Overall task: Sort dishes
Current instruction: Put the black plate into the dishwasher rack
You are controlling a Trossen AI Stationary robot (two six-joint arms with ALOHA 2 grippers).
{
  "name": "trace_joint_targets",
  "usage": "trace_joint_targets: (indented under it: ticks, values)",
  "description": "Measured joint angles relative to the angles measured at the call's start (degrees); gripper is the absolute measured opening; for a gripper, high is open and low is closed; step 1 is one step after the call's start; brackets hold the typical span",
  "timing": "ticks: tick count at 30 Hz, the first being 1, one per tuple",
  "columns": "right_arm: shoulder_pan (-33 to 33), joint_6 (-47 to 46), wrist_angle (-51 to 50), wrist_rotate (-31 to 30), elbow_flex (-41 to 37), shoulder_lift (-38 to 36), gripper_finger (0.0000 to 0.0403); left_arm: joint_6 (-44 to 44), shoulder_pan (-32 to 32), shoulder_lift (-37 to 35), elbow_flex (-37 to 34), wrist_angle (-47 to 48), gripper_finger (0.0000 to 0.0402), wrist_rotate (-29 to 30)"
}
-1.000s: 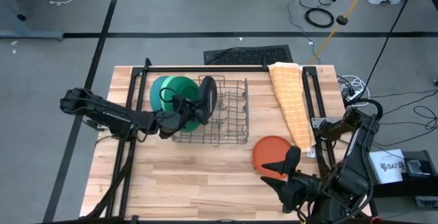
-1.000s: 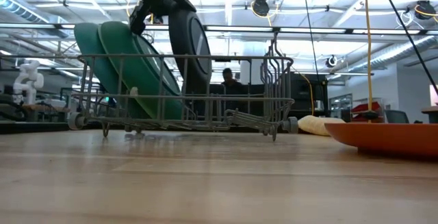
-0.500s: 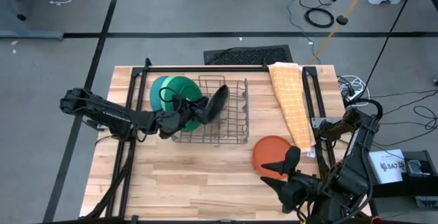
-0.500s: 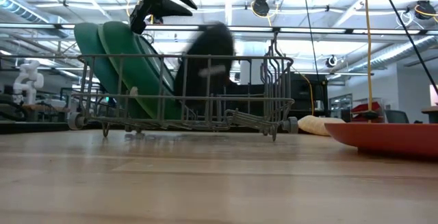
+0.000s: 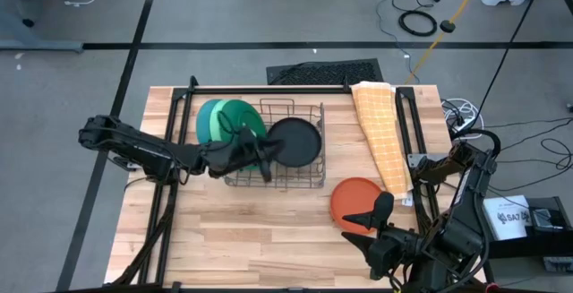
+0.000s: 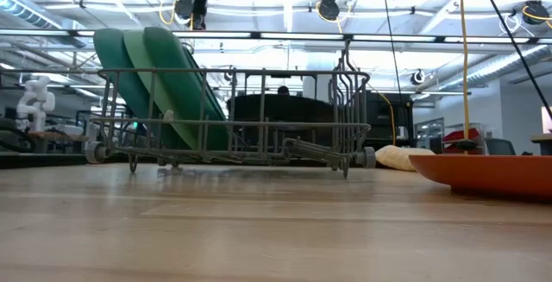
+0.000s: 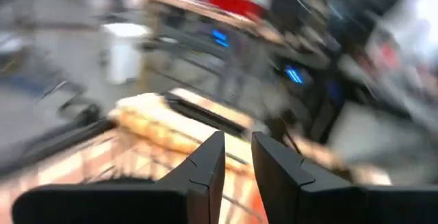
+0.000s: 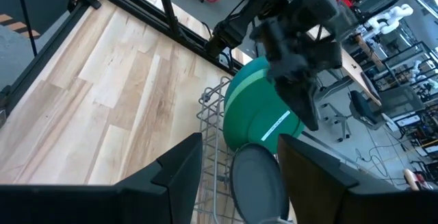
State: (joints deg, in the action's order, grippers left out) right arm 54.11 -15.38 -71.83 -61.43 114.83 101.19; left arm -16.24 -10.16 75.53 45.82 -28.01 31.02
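Observation:
The black plate [image 5: 295,141] lies flat inside the grey wire rack [image 5: 309,184], also visible as a dark disc [image 6: 285,109] in the low view. Three plates in teal and green tones [image 6: 142,71] lean on edge in the rack's left end [image 5: 224,118]. My left gripper [image 5: 262,154] hovers above the rack between the green plates and the black plate, open by a narrow gap [image 7: 237,157] and holding nothing. The orange plate [image 5: 354,194] rests flat on the table right of the rack. My right gripper [image 5: 369,217] waits open at the orange plate's near edge.
An orange checked cloth [image 5: 380,136] lies beside the black frame rail at the table's right. Black frame rails [image 5: 175,194] run along both table sides. Bare wood [image 5: 260,230] stretches across the near half of the table. The room beyond holds shelves and equipment.
My left gripper has let go of the black plate, which stood on edge in the rack. The plate tipped over toward the table's right and now lies flat in the rack. The left gripper has moved up and a little toward the table's right.

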Motion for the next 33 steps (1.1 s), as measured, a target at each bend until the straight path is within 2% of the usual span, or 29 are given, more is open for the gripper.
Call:
trace_joint_targets:
  ticks: [3,8,13,17,20,24,33]
  values:
    - [0.0,0.0,0.0,0.0,0.0,0.0,0.0183,8.5,-0.5,0.0,4.5,10.8,0.0086,-6.9]
    - [-0.1,0.1,0.5,0.0,0.0,0.0,0.0183,15.1,-0.5,2.0,16.0,35.6,0.0086,-11.1]
    - [-0.4,0.5,1.1,0.0,0.0,0.0,0.0183,24.5,-0.5,11.0,28.0,57.4,0.0086,-12.1]
    - [-0.6,0.8,1.6,0.0,0.0,0.0,0.0183,31.4,-0.5,20.1,36.0,69.6,0.0086,-11.4]
    - [-0.6,0.9,1.8,0.0,0.0,0.0,0.0183,34.6,-0.5,25.3,40.6,75.7,0.0086,-9.7]
    - [-0.6,1.0,1.8,0.0,0.0,0.0,0.0183,38.5,-0.4,29.5,44.6,78.5,0.0086,-7.9]
    - [-0.6,1.1,1.8,0.3,0.0,0.0,0.0183,41.7,0.3,33.6,47.0,83.3,0.0087,-3.4]
